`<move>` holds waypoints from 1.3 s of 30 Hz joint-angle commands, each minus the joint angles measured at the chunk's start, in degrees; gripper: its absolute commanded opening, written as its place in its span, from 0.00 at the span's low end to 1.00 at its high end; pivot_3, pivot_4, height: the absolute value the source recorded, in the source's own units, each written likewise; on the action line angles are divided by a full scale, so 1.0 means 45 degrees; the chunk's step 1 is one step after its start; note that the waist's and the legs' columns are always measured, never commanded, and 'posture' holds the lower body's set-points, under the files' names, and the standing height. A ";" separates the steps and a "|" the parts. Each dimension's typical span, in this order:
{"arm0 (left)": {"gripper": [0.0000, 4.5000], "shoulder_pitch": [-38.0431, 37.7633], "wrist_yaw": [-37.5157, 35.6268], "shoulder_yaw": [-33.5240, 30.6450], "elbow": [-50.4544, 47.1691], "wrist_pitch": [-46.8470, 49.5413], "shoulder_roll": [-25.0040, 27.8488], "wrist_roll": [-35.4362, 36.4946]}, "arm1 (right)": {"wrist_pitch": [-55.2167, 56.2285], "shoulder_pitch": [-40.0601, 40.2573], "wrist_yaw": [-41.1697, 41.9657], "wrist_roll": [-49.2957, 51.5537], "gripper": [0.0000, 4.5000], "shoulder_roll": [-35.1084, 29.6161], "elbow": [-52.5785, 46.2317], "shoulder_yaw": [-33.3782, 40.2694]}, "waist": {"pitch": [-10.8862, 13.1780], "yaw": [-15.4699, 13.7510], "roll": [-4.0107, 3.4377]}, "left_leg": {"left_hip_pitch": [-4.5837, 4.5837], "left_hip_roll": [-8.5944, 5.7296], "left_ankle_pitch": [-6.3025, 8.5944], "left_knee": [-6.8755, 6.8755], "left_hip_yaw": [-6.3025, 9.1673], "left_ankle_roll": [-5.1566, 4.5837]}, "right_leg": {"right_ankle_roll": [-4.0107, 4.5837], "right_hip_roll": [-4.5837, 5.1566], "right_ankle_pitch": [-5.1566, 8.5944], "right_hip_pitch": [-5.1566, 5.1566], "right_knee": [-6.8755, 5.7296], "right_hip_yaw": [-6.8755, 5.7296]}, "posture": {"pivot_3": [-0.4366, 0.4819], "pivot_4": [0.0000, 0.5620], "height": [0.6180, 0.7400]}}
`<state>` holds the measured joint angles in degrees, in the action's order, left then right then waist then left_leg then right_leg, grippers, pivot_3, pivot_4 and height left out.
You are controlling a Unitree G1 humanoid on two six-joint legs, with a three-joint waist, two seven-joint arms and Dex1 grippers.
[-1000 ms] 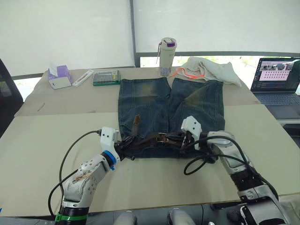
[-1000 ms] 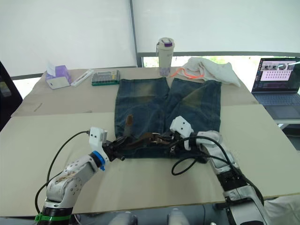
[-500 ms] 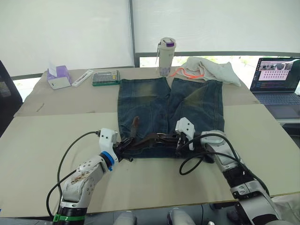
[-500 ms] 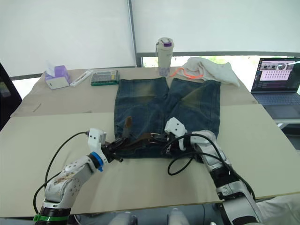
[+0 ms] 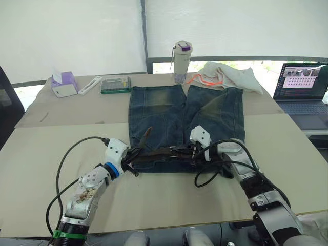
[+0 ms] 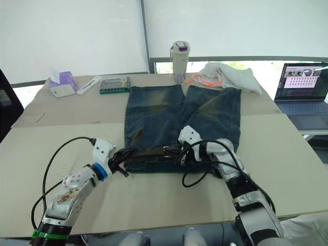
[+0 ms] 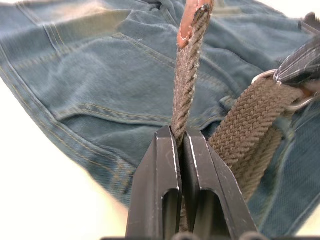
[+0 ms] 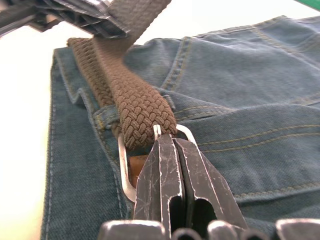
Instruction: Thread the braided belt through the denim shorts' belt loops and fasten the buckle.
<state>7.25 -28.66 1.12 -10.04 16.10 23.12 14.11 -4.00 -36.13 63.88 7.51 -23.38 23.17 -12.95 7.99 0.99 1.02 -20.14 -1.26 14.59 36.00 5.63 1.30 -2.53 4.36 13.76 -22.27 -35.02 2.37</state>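
- Your denim shorts (image 5: 185, 123) lie flat on the table (image 5: 46, 154), waistband toward you, legs pointing to 12 o'clock.
- The braided belt (image 5: 159, 152) runs along the waistband, from your left gripper (image 5: 129, 160) at the 9 o'clock end across to your right gripper (image 5: 193, 152) near the middle.
- Your left gripper is pinched tight on the belt's free end; in the left wrist view the strap rises straight out from between the black fingers (image 7: 165, 170), ending in a reddish-brown leather tip (image 7: 189, 22).
- From your head view that tip (image 5: 146, 134) sticks up toward 12 o'clock over the left leg.
- Your right gripper is clamped on the buckle (image 8: 125, 162); its fingers meet on the silver frame just where the braided strap folds around it.
- One of the belt loops (image 8: 106, 118) shows beside the buckle with the strap passing through it.
- Beyond the shorts at 12 o'clock stand a tumbler (image 5: 182, 55) and a cream cloth (image 5: 230, 76).
- At 10 o'clock sit a tissue box (image 5: 63, 84) and a green case (image 5: 116, 84).
- A laptop (image 5: 301, 88) is open at 2 o'clock.
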 commanded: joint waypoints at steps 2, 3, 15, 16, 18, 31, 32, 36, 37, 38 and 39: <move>0.00 0.0334 -0.0021 -0.0156 0.0070 -0.0777 0.0107 -0.0438 | 0.0010 -0.0331 0.0811 0.0221 0.01 0.0050 0.0042 -0.0070 | 0.0000 0.0014 0.0000 | 0.0001 0.0000 0.0000 0.0000 0.0001 0.0000 | 0.0000 0.0000 0.0000 0.0000 -0.0002 0.0000 | 0.48 0.27 1.00; 0.00 0.0347 -0.0027 -0.0133 0.0081 -0.0808 0.0095 -0.0483 | -0.0013 -0.0334 0.0922 0.0221 0.01 0.0064 0.0061 -0.0079 | 0.0000 0.0026 0.0000 | 0.0001 0.0001 0.0000 0.0000 0.0000 0.0000 | -0.0001 -0.0001 -0.0001 -0.0001 -0.0005 0.0000 | 0.48 0.27 1.00; 0.00 0.0329 -0.0314 -0.0071 0.0050 -0.0819 0.0040 -0.0615 | 0.0413 -0.0606 0.1006 0.0176 0.01 0.0371 0.0546 0.0173 | 0.0000 0.0023 -0.0001 | 0.0002 0.0002 0.0000 0.0001 0.0002 0.0000 | 0.0001 -0.0001 -0.0002 -0.0006 -0.0019 0.0000 | 0.48 0.27 1.00; 0.00 0.0328 -0.0328 -0.0073 0.0053 -0.0814 0.0032 -0.0622 | 0.0448 -0.0616 0.1012 0.0167 0.01 0.0385 0.0566 0.0186 | 0.0000 0.0018 -0.0001 | 0.0002 0.0002 0.0000 0.0000 0.0001 0.0000 | 0.0001 -0.0001 -0.0002 -0.0006 -0.0019 0.0000 | 0.48 0.27 1.00; 0.00 0.0316 -0.0350 -0.0079 0.0057 -0.0794 0.0017 -0.0632 | 0.0523 -0.0662 0.0994 0.0152 0.01 0.0425 0.0632 0.0234 | -0.0001 0.0018 -0.0001 | 0.0002 0.0001 0.0000 0.0001 0.0001 -0.0001 | 0.0001 0.0000 -0.0002 -0.0006 -0.0019 0.0000 | 0.48 0.27 1.00; 0.00 0.0192 -0.0388 -0.0227 0.0261 -0.0618 -0.0106 -0.0492 | 0.0460 -0.0760 0.1271 0.0832 0.01 0.0779 0.0839 0.0775 | -0.0001 0.0014 -0.0002 | 0.0002 0.0002 0.0000 0.0002 0.0002 -0.0001 | 0.0002 0.0000 -0.0003 -0.0007 -0.0023 0.0000 | 0.48 0.27 1.00; 0.00 0.0185 -0.0395 -0.0225 0.0259 -0.0612 -0.0107 -0.0498 | 0.0482 -0.0762 0.1231 0.0804 0.01 0.0768 0.0895 0.0782 | -0.0001 0.0012 -0.0002 | 0.0002 0.0000 0.0000 0.0003 0.0002 0.0000 | 0.0002 0.0001 -0.0004 -0.0007 -0.0022 0.0000 | 0.48 0.27 1.00; 0.00 0.0170 -0.0399 -0.0219 0.0244 -0.0578 -0.0113 -0.0497 | 0.0839 -0.0785 0.1038 0.0397 0.01 0.0637 0.1257 0.0617 | -0.0002 0.0012 -0.0003 | 0.0002 0.0000 0.0000 0.0002 0.0002 0.0000 | 0.0002 0.0001 -0.0004 -0.0007 -0.0023 0.0001 | 0.48 0.27 1.00; 0.00 0.0184 -0.0403 -0.0218 0.0252 -0.0570 -0.0110 -0.0497 | 0.0880 -0.0798 0.1058 0.0369 0.01 0.0632 0.1352 0.0605 | -0.0002 0.0012 -0.0003 | 0.0002 0.0000 0.0000 0.0002 0.0001 0.0000 | 0.0002 0.0001 -0.0004 -0.0007 -0.0023 0.0000 | 0.48 0.27 1.00; 0.00 0.0196 -0.0405 -0.0217 0.0257 -0.0564 -0.0108 -0.0497 | 0.0889 -0.0798 0.1088 0.0356 0.01 0.0629 0.1431 0.0604 | -0.0002 0.0012 -0.0003 | 0.0002 0.0000 0.0000 0.0002 0.0001 0.0000 | 0.0002 0.0001 -0.0004 -0.0007 -0.0023 0.0001 | 0.48 0.27 1.00; 0.00 0.0206 -0.0411 -0.0220 0.0268 -0.0564 -0.0104 -0.0496 | 0.0894 -0.0805 0.1116 0.0347 0.01 0.0636 0.1496 0.0605 | -0.0002 0.0019 -0.0003 | 0.0002 0.0000 0.0000 0.0002 0.0001 0.0000 | 0.0002 0.0001 -0.0004 -0.0007 -0.0023 0.0000 | 0.48 0.27 1.00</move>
<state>8.11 -30.37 1.09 -8.07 13.74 22.44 11.47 -1.61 -38.12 68.58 9.11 -20.08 30.17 -10.69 7.98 1.08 1.00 -20.13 -1.26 14.59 36.01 5.63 1.30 -2.52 4.37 13.74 -22.30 -35.13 2.38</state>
